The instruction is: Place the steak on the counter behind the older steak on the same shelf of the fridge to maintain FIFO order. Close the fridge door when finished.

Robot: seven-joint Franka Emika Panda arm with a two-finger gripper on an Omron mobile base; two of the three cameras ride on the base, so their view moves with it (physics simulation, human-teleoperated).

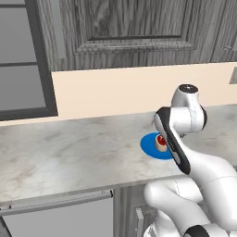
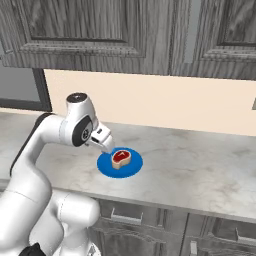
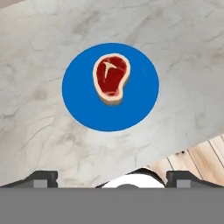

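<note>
- Hovering with my gripper [image 3: 112, 177] spread wide and empty above the steak [image 3: 111, 78].
- It lies on a blue disc [image 3: 83, 109] about midway between the counter's front and back edges.
- Closing off-centre could nudge it off that disc.

The arm [image 1: 185, 152] is glossy white, built from thick rounded segments that swell at each bend. Dark grey to black bands mark the joints, with a long black strip along one link and a round dark cap on the topmost joint. The end effector [image 2: 102, 139] is a small white block.
</note>
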